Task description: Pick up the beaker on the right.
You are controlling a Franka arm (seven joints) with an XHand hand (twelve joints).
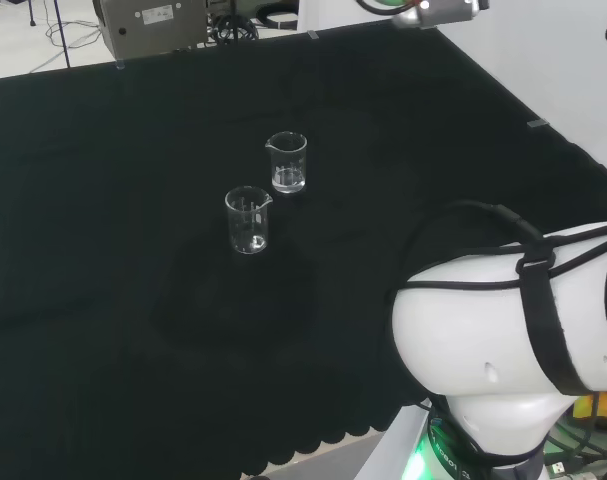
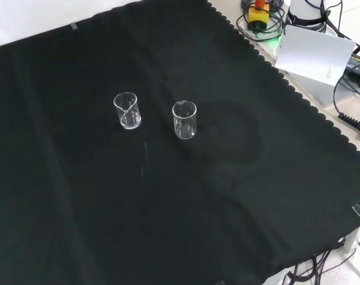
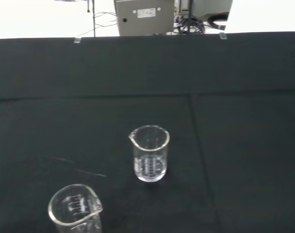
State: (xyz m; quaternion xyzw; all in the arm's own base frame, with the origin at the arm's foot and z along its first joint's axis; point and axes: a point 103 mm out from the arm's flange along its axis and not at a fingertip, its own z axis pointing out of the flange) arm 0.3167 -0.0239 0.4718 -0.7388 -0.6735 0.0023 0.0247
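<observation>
Right now two small clear glass beakers stand upright on the black cloth (image 1: 103,330), near each other but not touching. Head view: farther beaker (image 1: 286,162) sits up and to the right, nearer beaker (image 1: 248,220) down and to the left, spouts turned different ways. Front view: same pair side by side, farther beaker (image 2: 127,110) on the left, nearer beaker (image 2: 184,120) on the right & slightly lower. Wrist view: farther beaker (image 3: 149,153) near the middle w/ its spout toward the view's left, nearer beaker (image 3: 75,210) cut off at the frame edge. Farther beaker looks to hold a little clear liquid, nearer one looks empty, tho clear glass makes that hard to judge. Big white arm link (image 1: 513,320) w/ black cable and strap fills the head view's lower right, well apart from both beakers. Hand's state: can't tell, so can't place the beakers exactly relative to it either, but it's away from both. Grey metal box (image 3: 145,16) sits beyond the cloth's far edge.
</observation>
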